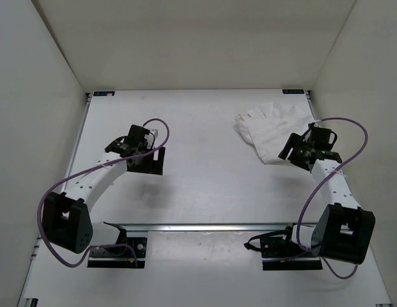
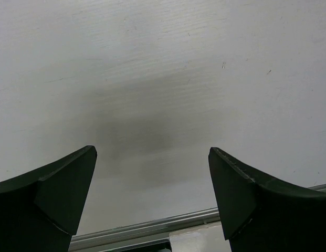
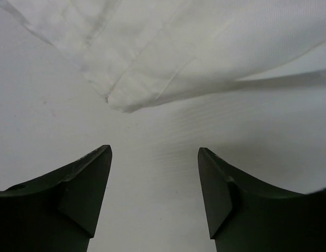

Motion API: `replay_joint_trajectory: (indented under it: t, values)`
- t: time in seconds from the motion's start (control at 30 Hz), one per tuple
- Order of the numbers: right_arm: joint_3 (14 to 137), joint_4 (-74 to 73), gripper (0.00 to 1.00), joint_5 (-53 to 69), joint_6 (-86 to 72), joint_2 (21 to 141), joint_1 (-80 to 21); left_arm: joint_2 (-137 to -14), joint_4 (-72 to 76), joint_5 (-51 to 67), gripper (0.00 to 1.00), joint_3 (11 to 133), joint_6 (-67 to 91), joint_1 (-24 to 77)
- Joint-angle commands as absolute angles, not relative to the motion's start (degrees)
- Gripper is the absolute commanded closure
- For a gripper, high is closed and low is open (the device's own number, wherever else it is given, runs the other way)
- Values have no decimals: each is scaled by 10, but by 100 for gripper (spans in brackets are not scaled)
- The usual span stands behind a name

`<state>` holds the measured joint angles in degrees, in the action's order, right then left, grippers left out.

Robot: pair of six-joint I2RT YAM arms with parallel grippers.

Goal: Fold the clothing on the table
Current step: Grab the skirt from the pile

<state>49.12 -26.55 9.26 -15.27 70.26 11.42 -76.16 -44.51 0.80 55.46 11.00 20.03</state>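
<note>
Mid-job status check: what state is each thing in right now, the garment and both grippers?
clothing: rumpled and wrinkled, lying at the far right of the table, not held.
left gripper: open, empty, over bare table.
right gripper: open, empty, a corner of the clothing just ahead of its fingertips, not touching.

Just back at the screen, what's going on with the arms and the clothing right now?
Nothing is held. The clothing lies crumpled, not neatly folded, at the far right of the table. The right tool is open over bare table, just short of the cloth's near edge. The left tool is open over bare table, well away from it.
</note>
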Motion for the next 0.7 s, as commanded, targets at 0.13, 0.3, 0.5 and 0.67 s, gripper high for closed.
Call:
replay_joint_trajectory:
  t: [0.13, 0.3, 0.5, 0.67]
  values:
    - [431, -244, 30, 102, -166, 663, 162, -722, -421, 6, 1, 537, 109, 205]
    - [424, -228, 29, 93, -170, 696, 155, -719, -404, 27, 1, 529, 113, 210]
    - [423, -196, 30, 111, -178, 751, 163, -713, -403, 42, 1, 510, 105, 200]
    - [411, -154, 31, 124, -201, 767, 169, -715, -403, 45, 2, 509, 100, 193]
